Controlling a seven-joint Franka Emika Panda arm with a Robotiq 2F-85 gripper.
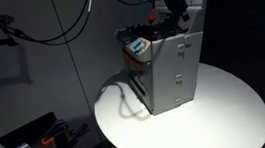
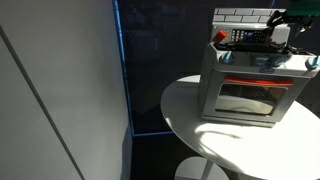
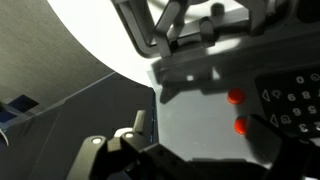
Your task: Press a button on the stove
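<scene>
gripper (image 1: pixel 172 7) hovering over stove (image 1: pixel 172 69) top, stove sitting on white round table (image 1: pixel 232 108), jaws fully open

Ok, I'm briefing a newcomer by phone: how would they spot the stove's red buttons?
Start at the round white table; the grey toy stove stands on it. In the wrist view, two small round red buttons sit on its grey face beside a dark keypad. Across the keypad from them is a red knob.
</scene>
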